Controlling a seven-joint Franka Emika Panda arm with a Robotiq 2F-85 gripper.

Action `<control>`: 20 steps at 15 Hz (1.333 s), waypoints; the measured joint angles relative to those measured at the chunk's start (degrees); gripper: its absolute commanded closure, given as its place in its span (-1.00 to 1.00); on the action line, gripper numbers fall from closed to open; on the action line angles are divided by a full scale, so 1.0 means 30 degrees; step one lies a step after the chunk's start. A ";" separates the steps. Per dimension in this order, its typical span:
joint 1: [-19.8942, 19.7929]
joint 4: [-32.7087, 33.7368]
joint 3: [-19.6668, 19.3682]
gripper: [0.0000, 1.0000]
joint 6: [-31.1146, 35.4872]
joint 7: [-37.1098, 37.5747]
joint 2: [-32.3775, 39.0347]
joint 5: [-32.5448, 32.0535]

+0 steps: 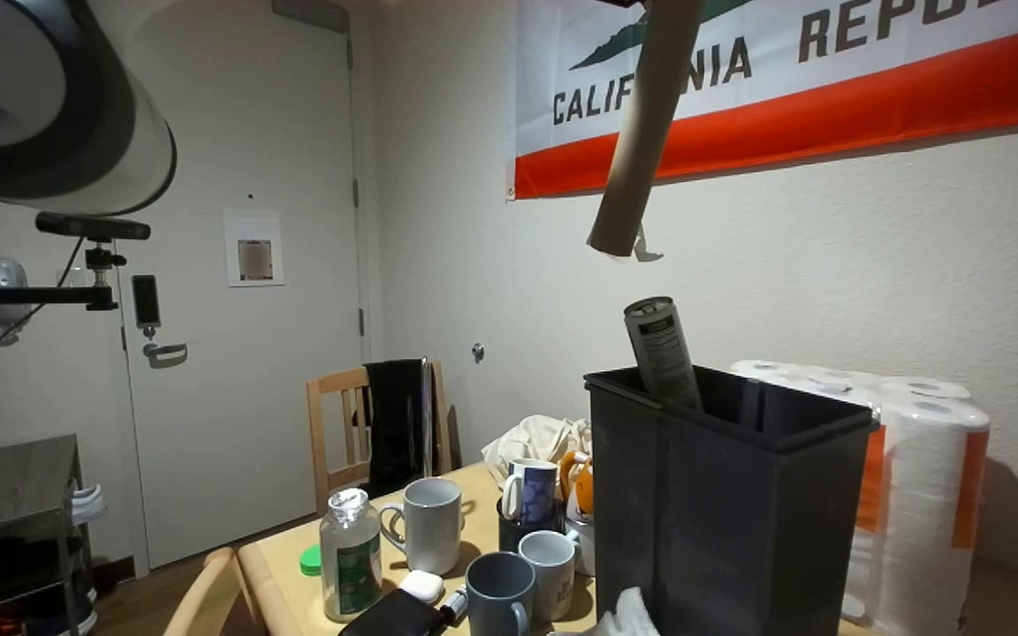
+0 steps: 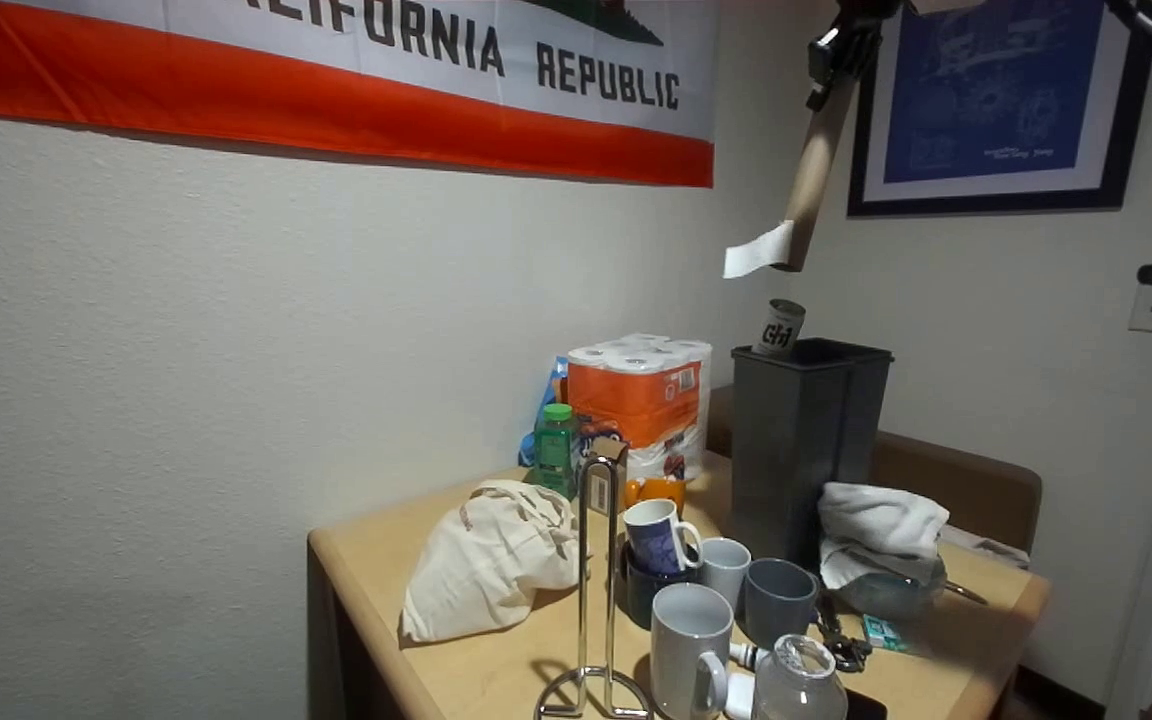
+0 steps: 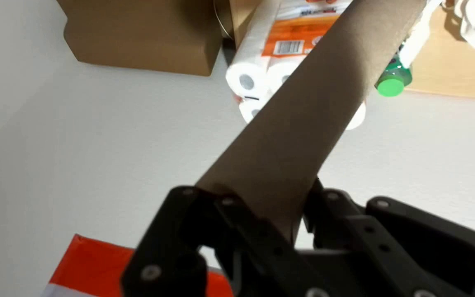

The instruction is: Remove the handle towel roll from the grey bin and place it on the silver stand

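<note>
The handle towel roll, a long bare brown tube, hangs tilted above the grey bin in both exterior views (image 1: 646, 132) (image 2: 814, 175); a white paper scrap (image 2: 761, 250) clings to its lower end. My gripper (image 2: 841, 75) is shut on its upper end; in the wrist view the fingers (image 3: 267, 200) press its two sides and the tube (image 3: 303, 115) runs to the upper right. The tube's lower end is clear of the grey bin (image 1: 721, 521) (image 2: 806, 450). The silver stand (image 2: 584, 570) is upright and bare on the table; its thin upright (image 1: 428, 424) shows beside the mugs.
A short grey can (image 1: 664, 353) leans out of the bin. Mugs (image 2: 691, 640), a clear jar (image 1: 352, 556) and a cloth bag (image 2: 491, 565) stand near the stand. Wrapped white paper rolls (image 2: 641, 400) stand beside the bin. A white towel (image 2: 881, 530) lies near the bin.
</note>
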 measured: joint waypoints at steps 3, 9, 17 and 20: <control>0.1568 -0.0006 0.0077 0.98 0.0749 0.0000 -0.0055 -0.0041; 0.4763 0.0135 0.0140 0.98 0.0396 -0.0331 0.0654 -0.0047; 0.6617 0.0144 0.0598 0.98 -0.2901 -0.2111 0.1673 0.0197; 0.6867 0.0148 0.0941 0.98 -0.3402 -0.2171 0.1851 0.0589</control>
